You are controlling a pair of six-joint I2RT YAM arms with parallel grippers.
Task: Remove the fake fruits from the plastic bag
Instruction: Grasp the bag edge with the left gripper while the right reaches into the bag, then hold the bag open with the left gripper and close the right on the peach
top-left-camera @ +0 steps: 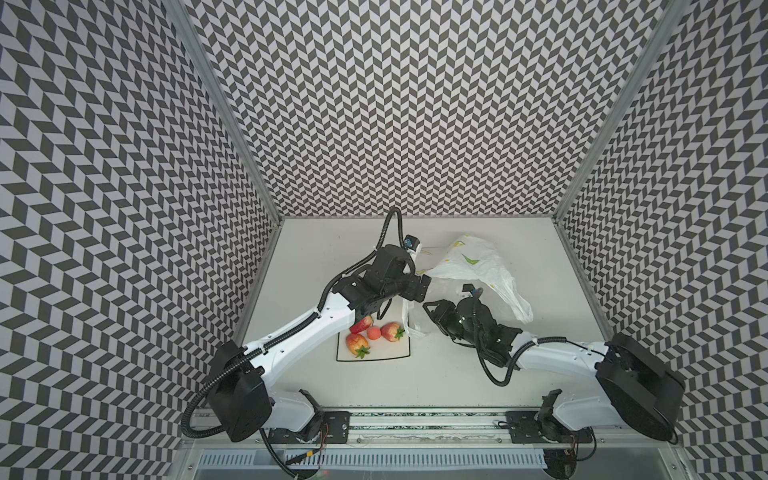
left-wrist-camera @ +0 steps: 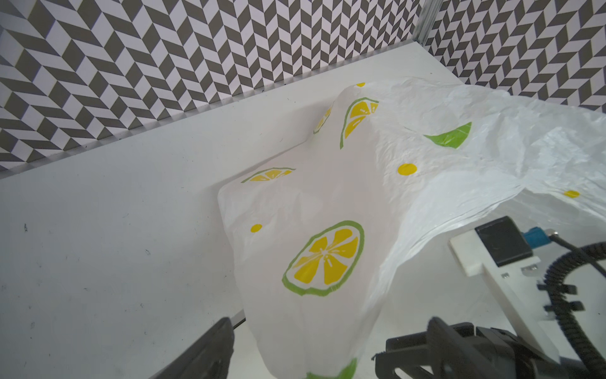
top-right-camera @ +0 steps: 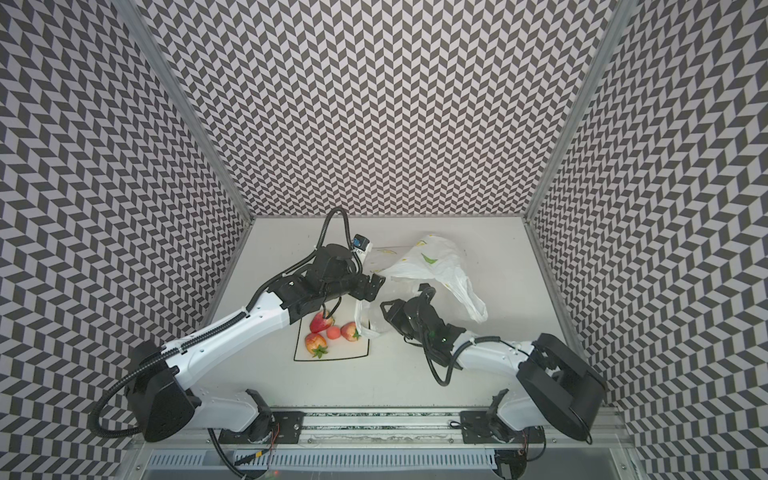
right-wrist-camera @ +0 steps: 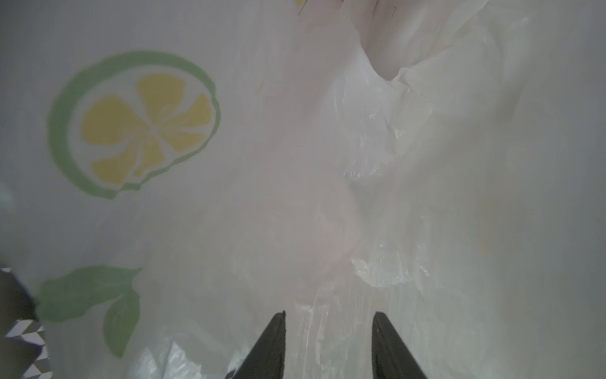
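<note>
Crinkly white lemon-printed plastic bag is lying mid-table beside square white black-rimmed plate, which is carrying four glossy red-orange fake fruits. Left gripper, fingers wide apart, is straddling bag; right gripper, fingers partly apart, is poking into it.

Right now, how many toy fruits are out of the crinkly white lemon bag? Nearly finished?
Done: three red-yellow plastic strawberries and one small orange-pink ball lie on the square white black-rimmed plate. In hand: the right gripper, jaws parted, reaches into the thin white lemon-print plastic bag; the open left gripper straddles its edge. Left: whatever the bag hides; I cannot see inside clearly.
</note>
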